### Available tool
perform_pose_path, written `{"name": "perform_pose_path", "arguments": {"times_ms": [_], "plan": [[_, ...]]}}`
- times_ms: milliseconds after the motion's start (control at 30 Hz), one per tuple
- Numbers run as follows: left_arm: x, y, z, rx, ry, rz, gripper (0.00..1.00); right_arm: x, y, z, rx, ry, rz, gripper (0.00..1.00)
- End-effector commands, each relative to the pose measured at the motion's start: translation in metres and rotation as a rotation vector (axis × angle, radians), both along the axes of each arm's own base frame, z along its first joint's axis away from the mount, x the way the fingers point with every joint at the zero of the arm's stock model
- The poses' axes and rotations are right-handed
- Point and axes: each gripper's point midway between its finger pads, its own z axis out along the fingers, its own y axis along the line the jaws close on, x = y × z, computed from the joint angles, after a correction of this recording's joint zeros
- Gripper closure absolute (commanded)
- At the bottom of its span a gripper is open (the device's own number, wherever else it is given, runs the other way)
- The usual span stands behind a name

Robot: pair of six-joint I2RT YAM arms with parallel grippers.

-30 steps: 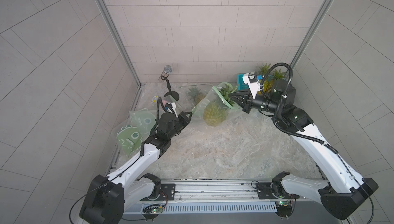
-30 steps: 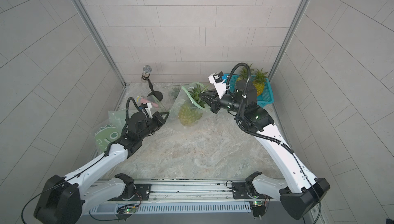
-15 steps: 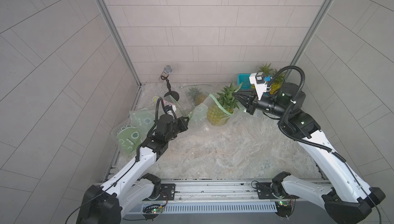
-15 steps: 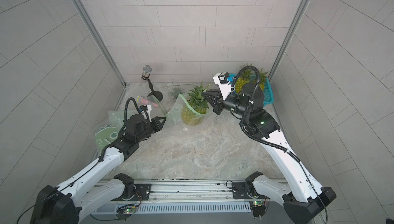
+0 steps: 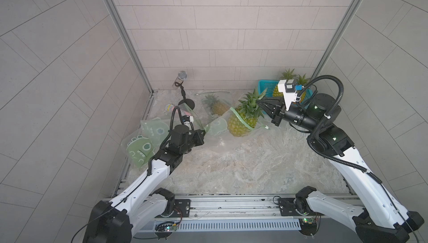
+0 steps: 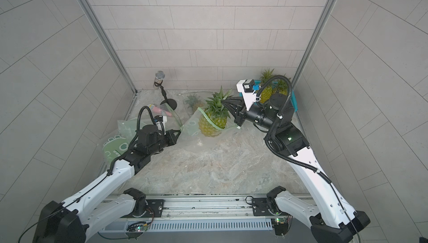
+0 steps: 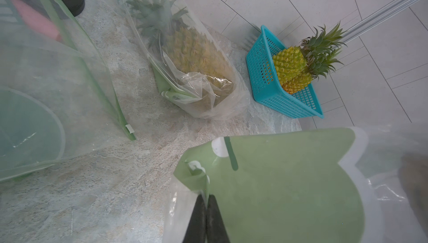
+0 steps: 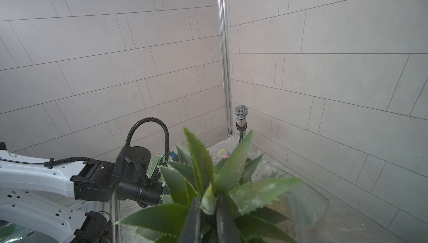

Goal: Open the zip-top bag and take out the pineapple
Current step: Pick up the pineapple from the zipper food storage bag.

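In both top views the pineapple [image 5: 242, 122] stands upright on the marbled table [image 5: 231, 167], toward the back middle. Its crown is free and its lower body sits in the open mouth of the zip-top bag [image 5: 216, 129], whose green zip strip loops across the fruit. The right gripper [image 5: 259, 102] reaches in level from the right and is clamped on the crown leaves. The left gripper [image 5: 202, 132], low on the left, pinches the bag's other end, and the clear film runs between the two. A blue basket [image 5: 266, 87] holding spare pineapples [image 5: 288, 75] sits in the back right corner. A second bagged pineapple [image 5: 216, 106] lies behind, a microphone [image 5: 182, 75] stands at the back left, and empty printed bags [image 5: 141, 148] lie by the left wall. In the left wrist view the black fingers [image 7: 215, 216] are pressed together on the bag's film, right at the edge of its green print. In the right wrist view the two fingers [image 8: 192, 221] are closed on a pale inner leaf of the crown. Spiky leaves fan out around them, and the left arm [image 8: 58, 179] shows beyond.
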Motion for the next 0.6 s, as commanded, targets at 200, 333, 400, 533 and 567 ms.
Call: {"name": "perform_pose_path", "arguments": {"times_ms": [200,333,400,533,567], "plan": [[-0.003,0.009,-0.009,0.055,-0.001,0.014,1.00,-0.026,-0.014,0.057,0.102,-0.197,-0.009,1.00],[-0.003,0.013,-0.011,0.065,0.002,0.026,1.00,-0.027,-0.016,0.059,0.104,-0.205,-0.016,1.00],[-0.003,0.015,-0.012,0.070,0.003,0.036,1.00,-0.028,-0.017,0.060,0.106,-0.208,-0.023,1.00],[-0.004,0.022,-0.015,0.085,0.005,0.066,1.00,-0.029,-0.020,0.063,0.109,-0.218,-0.039,1.00],[-0.004,0.024,-0.016,0.086,0.007,0.077,1.00,-0.030,-0.021,0.064,0.111,-0.222,-0.042,1.00]]}}
